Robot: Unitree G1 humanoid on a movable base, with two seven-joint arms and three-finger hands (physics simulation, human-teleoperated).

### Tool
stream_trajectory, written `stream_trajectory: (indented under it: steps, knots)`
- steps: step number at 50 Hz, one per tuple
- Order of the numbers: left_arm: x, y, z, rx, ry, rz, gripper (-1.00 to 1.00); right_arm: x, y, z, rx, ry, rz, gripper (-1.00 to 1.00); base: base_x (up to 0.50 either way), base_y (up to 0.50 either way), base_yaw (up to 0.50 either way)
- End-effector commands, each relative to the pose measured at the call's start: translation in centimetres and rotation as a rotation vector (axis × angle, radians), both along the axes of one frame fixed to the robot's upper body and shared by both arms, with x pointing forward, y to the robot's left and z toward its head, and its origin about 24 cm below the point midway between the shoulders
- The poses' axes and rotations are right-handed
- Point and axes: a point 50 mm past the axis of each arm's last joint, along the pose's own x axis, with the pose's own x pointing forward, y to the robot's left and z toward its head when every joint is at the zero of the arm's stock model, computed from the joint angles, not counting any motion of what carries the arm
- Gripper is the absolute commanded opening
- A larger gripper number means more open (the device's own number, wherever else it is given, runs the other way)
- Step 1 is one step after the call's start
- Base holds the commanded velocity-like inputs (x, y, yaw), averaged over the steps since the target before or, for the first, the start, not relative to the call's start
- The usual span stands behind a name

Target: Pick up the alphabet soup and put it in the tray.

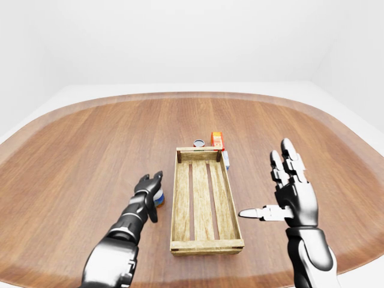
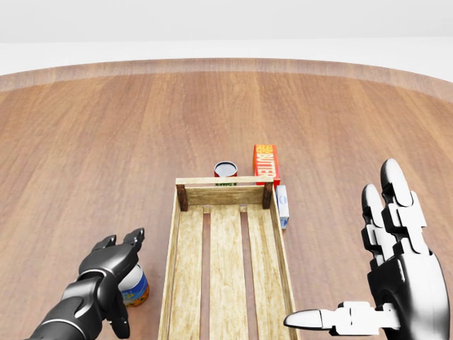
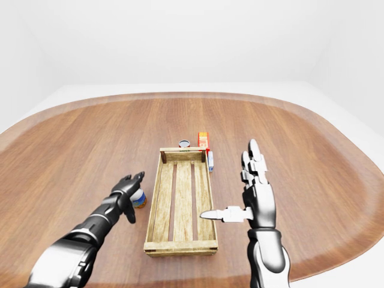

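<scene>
Low in the head view, at its left, the left hand [image 2: 113,273] is seen draped over the alphabet soup [image 2: 134,287], a small can with a blue and orange label standing upright on the wooden table [image 2: 106,142]; the dark fingers [image 2: 133,239] are curved above and around the can's top, but it cannot be told whether they actually press on it. The can is placed just beside the left wall of the tray [image 2: 172,273], outside it. The tray, a long slatted wooden crate, is shown lying lengthwise up the middle of the view, with nothing visible on its slats. Beyond its top end a red-labelled can [image 2: 226,169] is set upright, touching or nearly touching the end wall, and next to it a red and orange butter box [image 2: 265,163] is laid flat. A small white and blue carton [image 2: 282,205] is laid along the tray's right wall near its top corner. At the right of the view the right hand [image 2: 386,283] is held above the table, fingers spread upward and thumb [image 2: 318,319] stretched sideways toward the tray, gripping nothing
</scene>
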Motion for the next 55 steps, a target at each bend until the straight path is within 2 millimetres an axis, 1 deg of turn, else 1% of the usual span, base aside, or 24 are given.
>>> stream_trajectory:
  steps: [1, 11, 12, 13, 14, 23, 24, 25, 27, 37, 42, 45, 46, 51, 52, 55]
  knots:
    - [-0.4, -0.1, -0.4, -0.013, 0.012, 0.002, 1.00, 0.0, 0.0, 0.0, 0.000, 0.000, 0.000, 1.00, 0.00, 0.00, 0.00]
    - [-0.4, -0.1, -0.5, -0.020, 0.017, 0.001, 1.00, 0.0, 0.0, 0.0, 0.002, 0.000, -0.002, 1.00, 0.00, 0.00, 0.00]
    - [-0.4, -0.2, -0.5, -0.033, 0.017, 0.002, -0.07, 0.0, 0.0, 0.0, 0.001, 0.000, -0.002, 1.00, 0.00, 0.00, 0.00]
    - [-0.4, -0.2, -0.5, -0.034, 0.017, 0.002, -0.07, 0.0, 0.0, 0.0, 0.001, 0.000, -0.002, 1.00, 0.00, 0.00, 0.00]
    - [-0.5, -0.1, -0.5, -0.036, 0.017, 0.000, -1.00, 0.0, 0.0, -0.1, 0.001, 0.000, -0.002, 1.00, 0.00, 0.00, 0.00]
    - [-0.4, -0.2, -0.4, -0.022, 0.012, -0.008, -0.99, 0.1, 0.0, -0.1, 0.001, 0.001, -0.002, 1.00, 0.00, 0.00, 0.00]
    - [-0.3, -0.2, -0.4, -0.025, 0.011, -0.010, -0.98, 0.1, 0.0, -0.1, 0.001, 0.001, -0.002, 1.00, 0.00, 0.00, 0.00]
    - [-0.3, -0.2, -0.4, -0.030, 0.018, -0.012, -0.92, 0.1, 0.0, -0.1, 0.000, 0.001, -0.002, 1.00, 0.00, 0.00, 0.00]
    - [-0.3, -0.2, -0.4, -0.026, 0.013, -0.013, -0.98, 0.0, 0.0, 0.0, 0.001, 0.000, -0.001, 1.00, 0.00, 0.00, 0.00]
    - [-0.2, 0.1, -0.2, -0.027, 0.013, -0.010, -1.00, 0.0, 0.0, 0.0, 0.001, 0.000, -0.003, 1.00, 0.00, 0.00, 0.00]
    - [0.1, 0.9, 0.3, -0.034, -0.001, 0.005, -1.00, 0.0, -0.1, 0.0, 0.002, 0.000, -0.004, 1.00, 0.00, 0.00, 0.00]
    - [0.5, 1.4, 0.9, -0.042, -0.016, 0.016, -1.00, 0.0, -0.1, 0.0, 0.002, 0.000, -0.005, 1.00, 0.00, 0.00, 0.00]
    - [0.9, 1.9, 1.6, -0.048, -0.049, 0.024, -1.00, 0.0, -0.1, 0.0, 0.002, 0.001, -0.004, 1.00, 0.00, 0.00, 0.00]
    - [1.6, 3.2, 3.4, -0.064, -0.094, 0.048, -1.00, 0.1, 0.0, -0.1, 0.000, 0.002, -0.003, 1.00, 0.00, 0.00, 0.00]
    - [1.6, 3.2, 3.4, -0.064, -0.096, 0.048, -1.00, 0.1, 0.0, -0.1, 0.000, 0.003, -0.004, 1.00, 0.00, 0.00, 0.00]
    - [1.7, 3.6, 5.5, -0.067, -0.158, 0.033, -1.00, 0.1, 0.0, -0.1, -0.001, 0.003, -0.004, 1.00, 0.00, 0.00, 0.00]
